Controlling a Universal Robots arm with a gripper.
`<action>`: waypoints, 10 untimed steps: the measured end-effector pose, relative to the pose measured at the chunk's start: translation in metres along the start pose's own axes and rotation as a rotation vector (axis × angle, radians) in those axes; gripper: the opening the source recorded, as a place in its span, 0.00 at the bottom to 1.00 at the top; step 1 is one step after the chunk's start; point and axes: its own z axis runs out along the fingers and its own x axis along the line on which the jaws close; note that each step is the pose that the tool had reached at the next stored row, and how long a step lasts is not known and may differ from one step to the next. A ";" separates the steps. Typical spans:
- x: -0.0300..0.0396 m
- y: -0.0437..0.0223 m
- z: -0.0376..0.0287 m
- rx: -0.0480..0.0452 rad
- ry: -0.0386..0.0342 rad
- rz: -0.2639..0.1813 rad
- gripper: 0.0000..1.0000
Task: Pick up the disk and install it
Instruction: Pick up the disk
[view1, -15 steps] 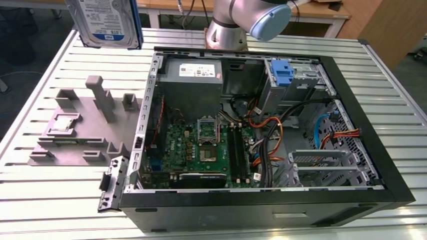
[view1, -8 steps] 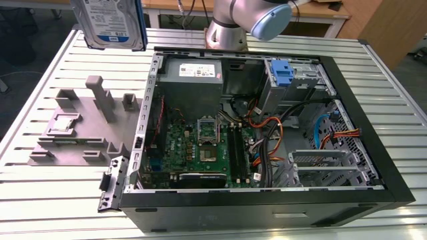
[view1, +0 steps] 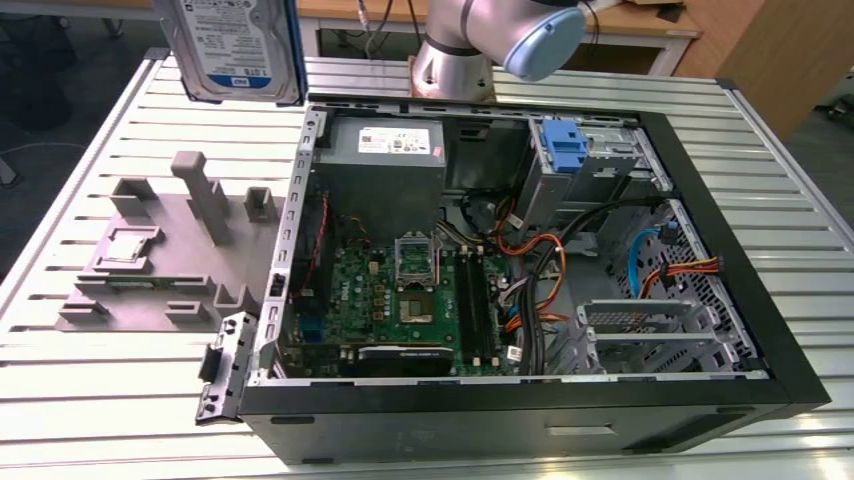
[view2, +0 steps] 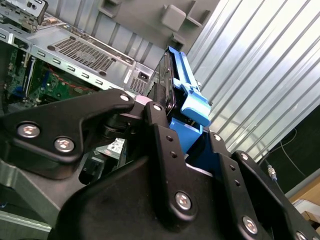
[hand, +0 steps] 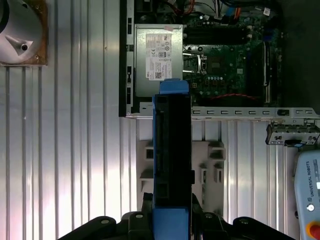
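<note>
The gripper (view2: 186, 131) is pinching the disk (hand: 171, 150) between its fingers (view2: 160, 145), and the disk's long axis is running straight out from the jaws. In the exterior view it is hanging upright over the slatted table (view1: 120, 370), outside the open computer case (view1: 747, 300), whose blue bracket (view1: 567, 150) is sitting toward one o'clock.

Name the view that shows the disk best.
The exterior view: the disk turns its broad labelled face to the camera, though its top is cut off. The first wrist view shows the disk edge-on; the second wrist view mainly its blue rail.
</note>
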 end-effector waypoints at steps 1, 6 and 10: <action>-0.0019 0.0001 0.0001 -0.0001 0.0001 0.000 0.37; -0.0071 0.0010 0.0003 -0.0002 -0.0001 0.000 0.37; -0.0073 0.0063 0.0003 -0.0002 -0.0001 0.000 0.37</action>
